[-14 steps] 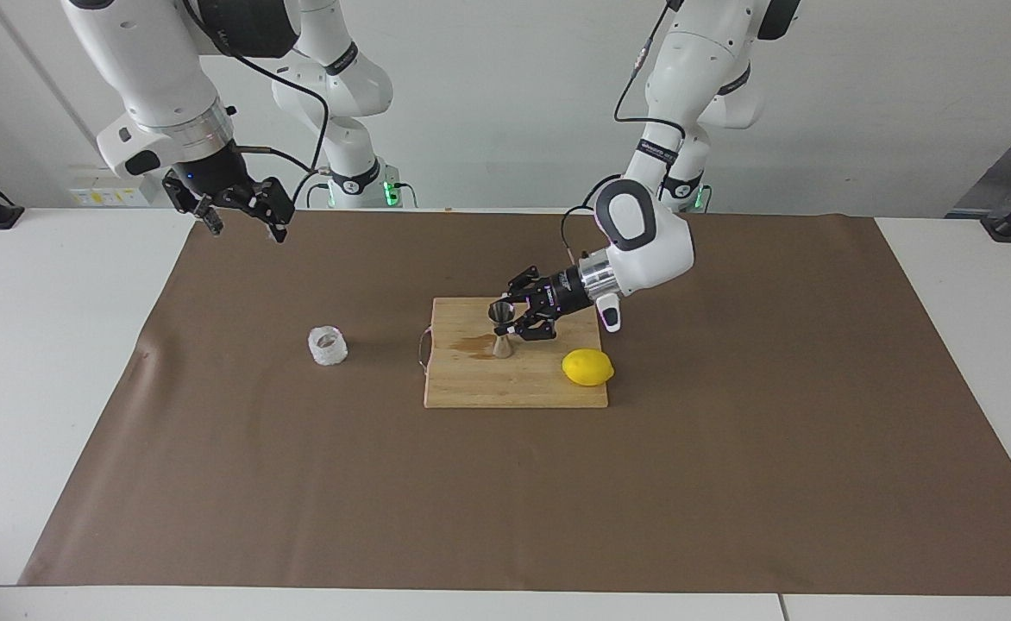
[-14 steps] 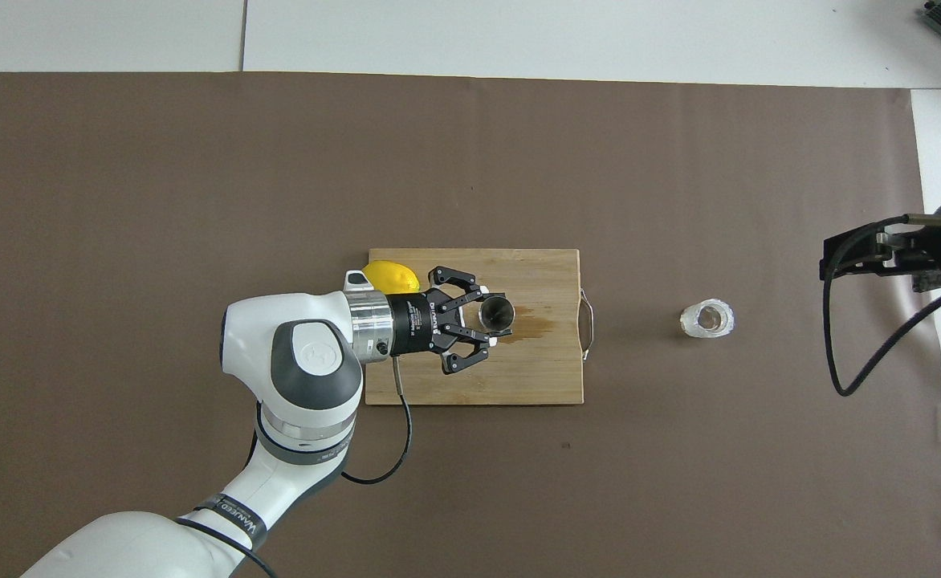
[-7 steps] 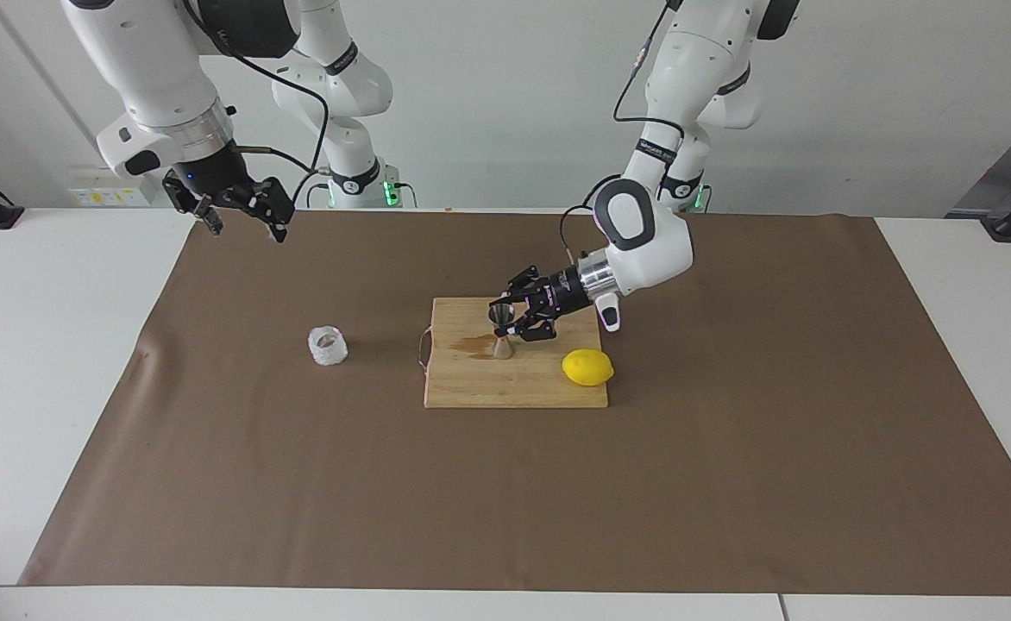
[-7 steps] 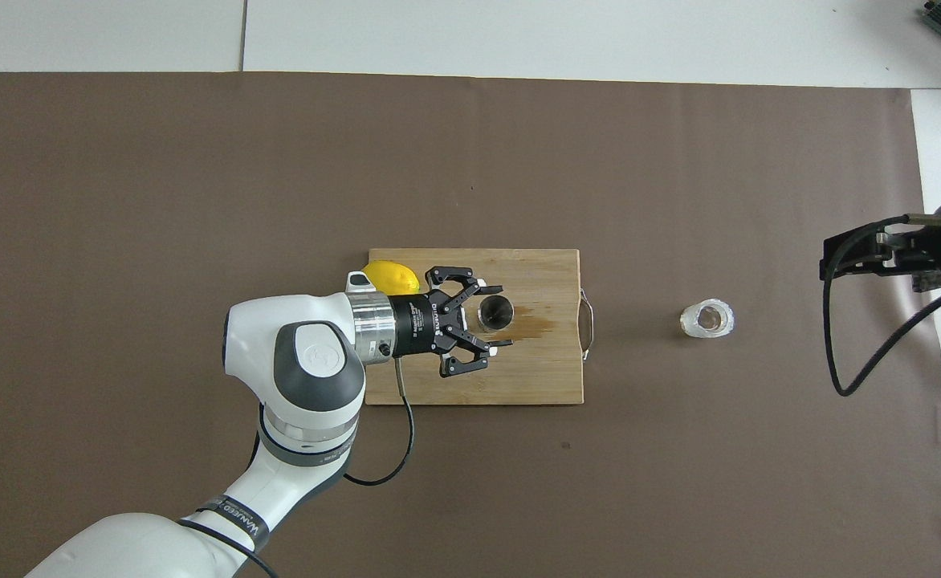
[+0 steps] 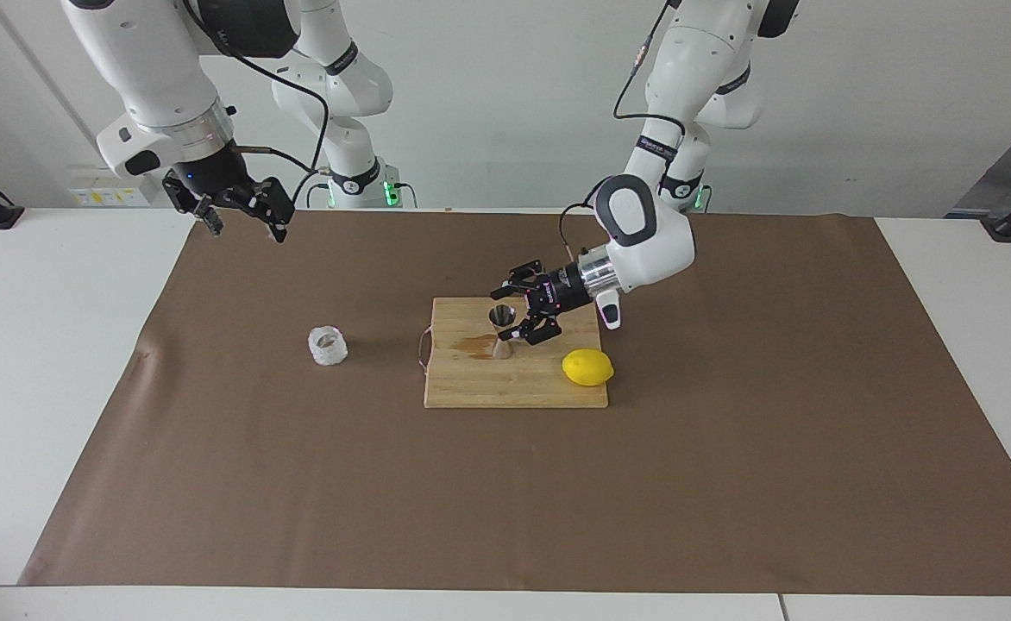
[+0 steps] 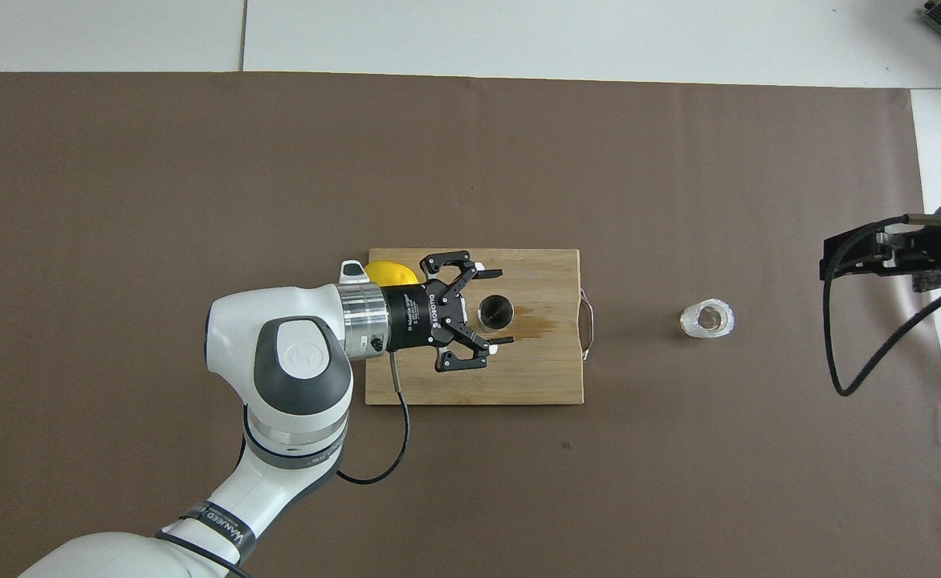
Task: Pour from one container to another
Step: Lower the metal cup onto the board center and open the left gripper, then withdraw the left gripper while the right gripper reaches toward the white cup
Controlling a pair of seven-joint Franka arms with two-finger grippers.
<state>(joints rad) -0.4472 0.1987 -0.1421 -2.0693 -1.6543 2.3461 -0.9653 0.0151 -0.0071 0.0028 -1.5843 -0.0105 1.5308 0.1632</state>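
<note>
Surface: brown paper sheet (image 5: 730,448) spread over a white table (image 5: 48,345), with a pale wall at the robots' end.
Change in the left gripper: the left gripper (image 5: 508,311) (image 6: 496,307) was closed around the jigger's upper cone earlier; now its fingers are spread wide and clear of the steel, one on each side of the jigger, and the wrist has pulled back a little toward the left arm's end of the board.
Change in the jigger: the steel jigger (image 5: 502,330) (image 6: 495,311) stays where it was, upright on the cutting board, and now stands free.
Change in the right arm: none; the right gripper (image 5: 238,205) (image 6: 880,250) waits raised over the paper's edge at its own end of the table, fingers apart and empty.
Glass cup: one knobbly clear cup (image 5: 327,345) (image 6: 706,319), upright on the paper, unmoved, between the board and the right arm's end of the table, well apart from both grippers.
Cutting board: one wooden board (image 5: 471,384) (image 6: 547,369) with a metal handle at the end toward the cup.
Stain: one dark wet patch (image 5: 471,344) (image 6: 536,323) on the board, beside the jigger's foot on the cup's side.
Lemon: one lemon (image 5: 587,367) (image 6: 386,271) on the board's corner toward the left arm's end, farther from the robots than the jigger.
Count: two arms, one jigger, one cup, one lemon, one board.
</note>
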